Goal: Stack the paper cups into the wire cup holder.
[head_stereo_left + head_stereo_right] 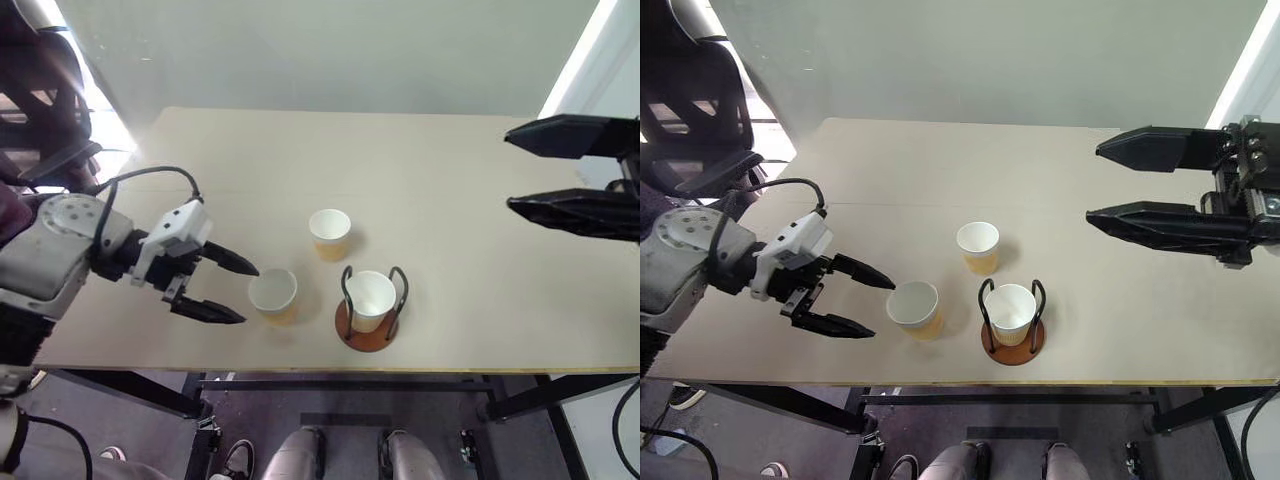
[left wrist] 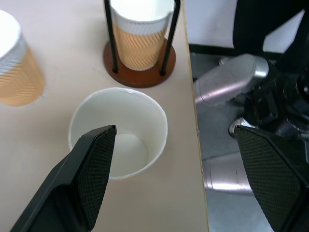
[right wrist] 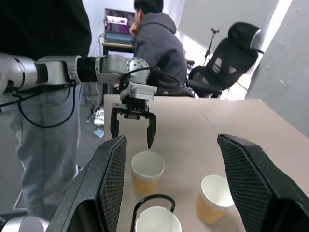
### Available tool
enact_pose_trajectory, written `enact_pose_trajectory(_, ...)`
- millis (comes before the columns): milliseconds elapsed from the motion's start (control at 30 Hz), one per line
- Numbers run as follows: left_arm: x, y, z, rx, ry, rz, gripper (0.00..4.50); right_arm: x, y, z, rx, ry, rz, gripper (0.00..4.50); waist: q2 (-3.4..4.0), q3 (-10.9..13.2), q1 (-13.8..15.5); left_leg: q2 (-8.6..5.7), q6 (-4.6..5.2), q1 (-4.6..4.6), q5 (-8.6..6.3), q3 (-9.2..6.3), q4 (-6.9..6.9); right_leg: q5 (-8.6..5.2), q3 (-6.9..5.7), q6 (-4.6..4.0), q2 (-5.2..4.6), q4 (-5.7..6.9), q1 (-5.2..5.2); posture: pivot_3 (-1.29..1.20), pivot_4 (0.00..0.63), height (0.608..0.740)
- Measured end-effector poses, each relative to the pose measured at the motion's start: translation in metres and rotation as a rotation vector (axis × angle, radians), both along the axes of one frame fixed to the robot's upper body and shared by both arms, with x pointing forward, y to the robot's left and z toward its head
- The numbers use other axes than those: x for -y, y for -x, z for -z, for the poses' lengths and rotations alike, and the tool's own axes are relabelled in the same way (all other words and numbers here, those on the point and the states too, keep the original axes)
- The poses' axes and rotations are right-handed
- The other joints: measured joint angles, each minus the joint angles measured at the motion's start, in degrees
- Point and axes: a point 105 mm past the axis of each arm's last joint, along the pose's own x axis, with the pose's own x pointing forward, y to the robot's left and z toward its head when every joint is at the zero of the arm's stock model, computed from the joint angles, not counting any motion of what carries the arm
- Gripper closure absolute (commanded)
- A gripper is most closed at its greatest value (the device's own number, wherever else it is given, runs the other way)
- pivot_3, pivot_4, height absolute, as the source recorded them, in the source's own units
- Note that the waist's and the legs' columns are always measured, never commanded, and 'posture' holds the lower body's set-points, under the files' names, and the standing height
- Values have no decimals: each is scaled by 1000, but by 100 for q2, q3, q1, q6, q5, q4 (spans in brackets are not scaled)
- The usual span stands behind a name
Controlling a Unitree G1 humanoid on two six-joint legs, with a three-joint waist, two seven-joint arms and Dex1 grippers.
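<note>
Paper cups [image 1: 273, 294], all bearing a striped pattern, wire cup holder [image 1: 369, 325]

cups [image 1: 330, 233]: white inside, orange with slanted stripes outside | holder [image 1: 367, 334]: brown round bottom, black wires | table [image 1: 480, 150]: light tan | fingers [image 1: 228, 261]: black

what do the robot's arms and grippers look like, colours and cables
The left arm is silver-grey metal with a round bolted joint, a looping black cable and a white wrist block. Both the left gripper and right gripper have long black tapered jaws with textured inner pads.
</note>
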Motion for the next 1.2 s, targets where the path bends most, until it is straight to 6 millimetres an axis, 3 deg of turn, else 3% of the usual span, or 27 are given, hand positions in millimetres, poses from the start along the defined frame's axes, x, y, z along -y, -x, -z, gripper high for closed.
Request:
enact_pose_trajectory(333,16,-15,22,65,-135,133,297,-1,4,1,13,9,46,1460,1,0,9,-14,20,-17,12,-13,30,20,4,29,-1,-9,11,0,150,740)
enact_pose_trajectory(500,27,-26,45,99,-202,184,297,-1,6,2,17,21,68,1460,5,-2,18,-19,31,-34,12,-16,56,28,6,44,-2,-12,11,0,150,740)
enact_pose_trajectory(633,28,-26,50,117,-236,213,1155,-1,7,2,22,32,88,1407,5,-2,19,-24,38,-36,7,-15,61,29,9,53,-4,-16,12,0,150,740)
enact_pose_trajectory(933,37,-21,46,115,-211,262,4448,3,9,5,25,65,126,1407,5,-2,29,-25,41,-39,7,-16,62,30,10,69,-4,-17,14,0,150,740)
enact_pose_trajectory(1200,47,-5,-3,101,-108,326,4482,12,17,5,12,81,164,1407,3,-1,42,-29,47,-43,2,-19,63,20,10,88,-6,-26,20,0,150,740)
